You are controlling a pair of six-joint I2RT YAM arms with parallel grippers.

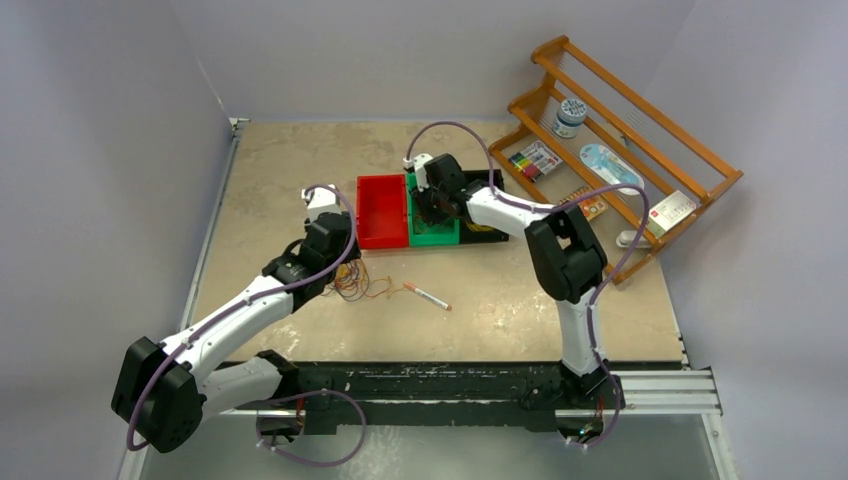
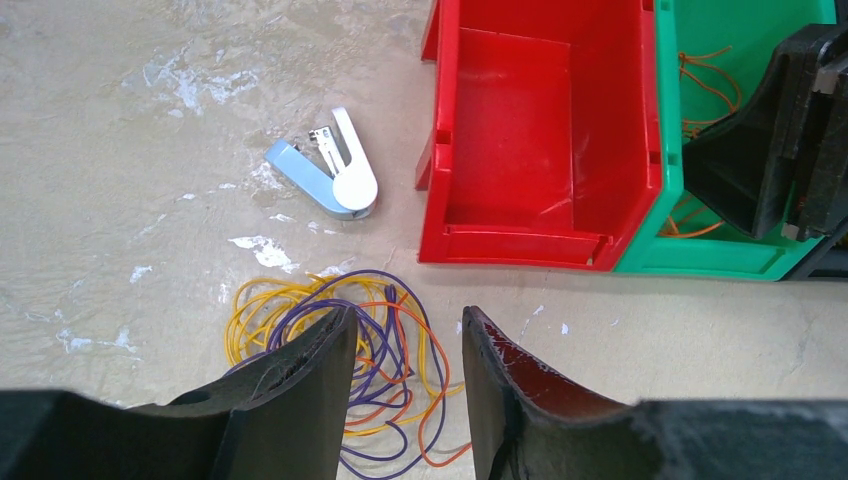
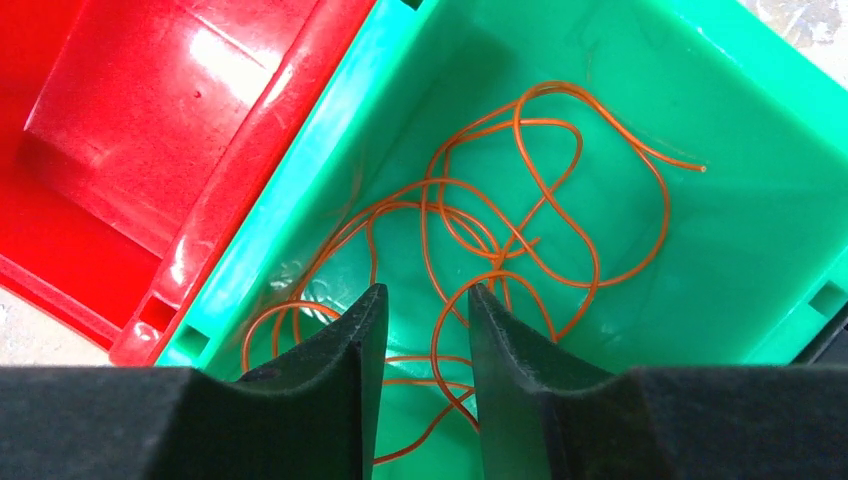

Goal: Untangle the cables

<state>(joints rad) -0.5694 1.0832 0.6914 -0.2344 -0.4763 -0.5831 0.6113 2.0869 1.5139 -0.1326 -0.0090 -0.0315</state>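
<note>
Orange cable partly behind right claw

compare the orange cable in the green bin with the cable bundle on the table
The orange cable is one colour; the cable bundle mixes yellow, purple and orange strands. The orange cable lies in the green bin in loose loops by itself; the bundle lies on the table, strands overlapping. The right claw is over the cable, the left claw over the bundle. Both are thin, flexible wire.
</note>
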